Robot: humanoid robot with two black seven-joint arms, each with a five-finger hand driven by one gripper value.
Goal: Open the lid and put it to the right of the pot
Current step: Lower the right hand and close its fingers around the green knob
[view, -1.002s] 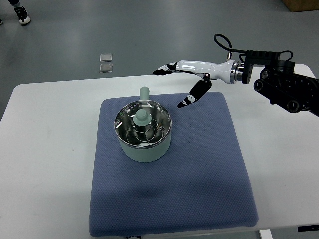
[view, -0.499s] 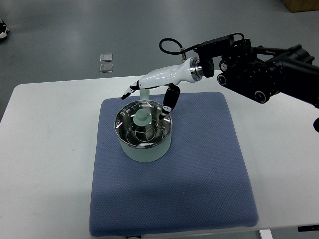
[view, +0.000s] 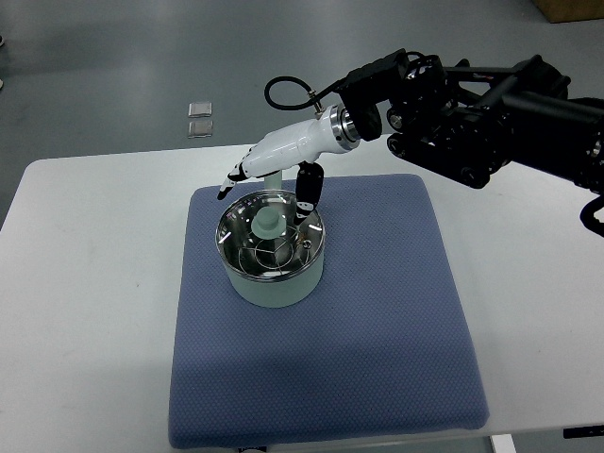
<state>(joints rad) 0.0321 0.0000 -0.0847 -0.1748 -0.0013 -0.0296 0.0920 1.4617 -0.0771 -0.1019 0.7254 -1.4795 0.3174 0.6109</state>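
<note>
A pale green pot (view: pixel 274 283) stands on the blue mat (view: pixel 377 330), left of centre, its handle pointing away from me. A glass lid (view: pixel 274 247) with a metal rim and a pale green knob (view: pixel 267 223) sits on the pot. My right hand (view: pixel 264 184), white with black fingertips, hovers over the pot's far rim. Its fingers (view: pixel 234 176) stretch out to the left and its thumb (view: pixel 306 193) hangs down just right of the knob. The hand is open and holds nothing. The left arm does not show.
The mat lies on a white table (view: pixel 85 283). The black right arm (view: pixel 472 109) reaches in over the table's far right corner. Two small clear squares (view: pixel 200 118) lie on the grey floor beyond the table.
The right hand has swung from the mat's far right edge leftward to above the pot's lid, and the arm has followed it in. Pot and lid have not moved.
</note>
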